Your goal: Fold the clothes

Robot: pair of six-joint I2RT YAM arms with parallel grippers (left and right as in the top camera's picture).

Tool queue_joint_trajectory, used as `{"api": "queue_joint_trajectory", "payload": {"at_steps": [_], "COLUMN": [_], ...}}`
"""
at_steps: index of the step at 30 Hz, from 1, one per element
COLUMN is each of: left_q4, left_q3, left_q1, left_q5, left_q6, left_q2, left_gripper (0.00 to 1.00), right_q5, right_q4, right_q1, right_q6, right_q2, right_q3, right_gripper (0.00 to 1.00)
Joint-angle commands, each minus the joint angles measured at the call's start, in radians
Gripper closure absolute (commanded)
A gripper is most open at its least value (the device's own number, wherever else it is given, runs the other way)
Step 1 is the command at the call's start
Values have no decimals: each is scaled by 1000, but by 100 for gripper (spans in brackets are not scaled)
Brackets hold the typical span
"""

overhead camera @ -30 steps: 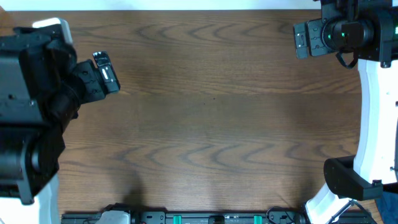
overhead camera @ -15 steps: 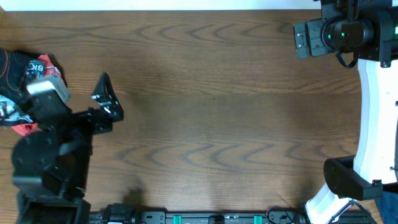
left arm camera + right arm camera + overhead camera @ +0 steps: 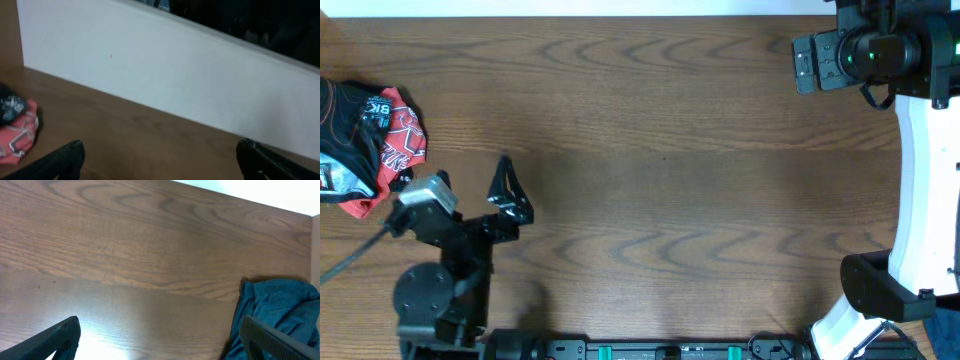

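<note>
Scene: a brown wooden table (image 3: 670,180) seen from above, with a robot arm at each side.
Jersey: a black, red and white jersey (image 3: 365,135) lies in a crumpled bunch at the table's far left edge. No sleeve or hem can be picked out, and nothing is touching it.
Left gripper: the left gripper (image 3: 510,192) is released, its jaws wide apart and holding nothing. It sits over bare wood near the jersey but apart from it. In the wrist view the red part of the bunch shows at the left edge, outside the jaws.
Right gripper: the right gripper (image 3: 160,325) is also released and empty. It is parked at the far right corner, well apart from the jersey.
Blue cloth: a rumpled blue cloth (image 3: 275,305) shows at the right of the right wrist view, near the table edge. Whether it rests on the table cannot be told.
Step in hand: this looks like the end of the task. Nothing is spread out or folded, and the step is drawing the left arm back to rest.
Next move: the left gripper probably needs to go on back toward its base, empty. The jersey can stay at the left edge.
Care needed: in a bunch like this, a pinch may catch several layers at once.
</note>
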Motion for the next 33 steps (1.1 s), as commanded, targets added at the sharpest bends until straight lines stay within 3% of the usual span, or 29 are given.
{"api": "queue_joint_trajectory", "payload": {"at_steps": [1, 12, 33], "left_q4": [32, 38, 3], "left_q3": [-102, -315, -493], "left_q1": [-3, 13, 13], "left_q5": [-11, -35, -64], "left_q6": [0, -1, -8], "left_q2": [-88, -259, -402], "left_gripper": [2, 2, 2], "right_q5": [6, 6, 6], "right_q4": [-1, -1, -1], "right_q1": [1, 1, 1], "right_q6": [2, 2, 2], "right_q2": [-3, -3, -3], "right_q3": [8, 8, 8], "right_gripper": [1, 1, 1]}}
